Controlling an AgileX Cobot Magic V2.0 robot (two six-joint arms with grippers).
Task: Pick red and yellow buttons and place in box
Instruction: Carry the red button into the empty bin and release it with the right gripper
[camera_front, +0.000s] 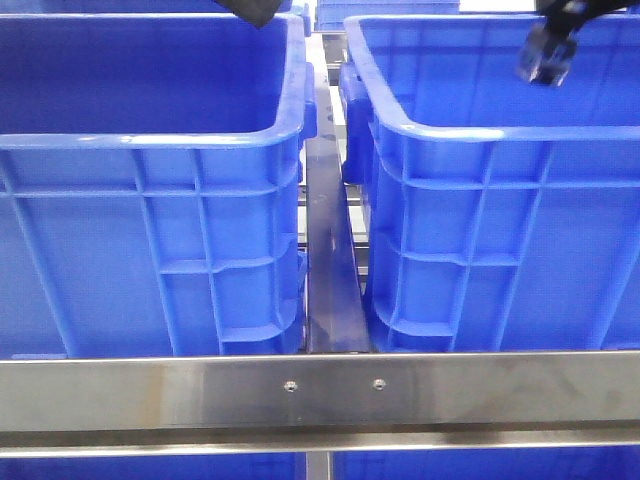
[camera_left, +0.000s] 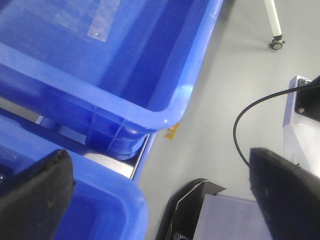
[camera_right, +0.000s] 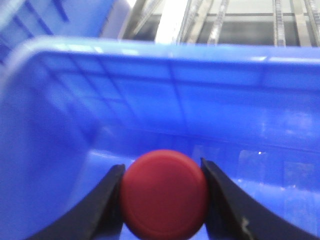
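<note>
The left gripper is seen with its two black fingers spread wide and nothing between them; beneath the gap lie the rolled rims of two bright blue ribbed plastic crates and grey floor. In the front view only a dark tip of it is visible, cut off at the upper edge. The right gripper is clenched on the smooth dark red round button, held between its jaws above the interior of the right-hand blue crate. The yellow button cannot be made out.
</note>
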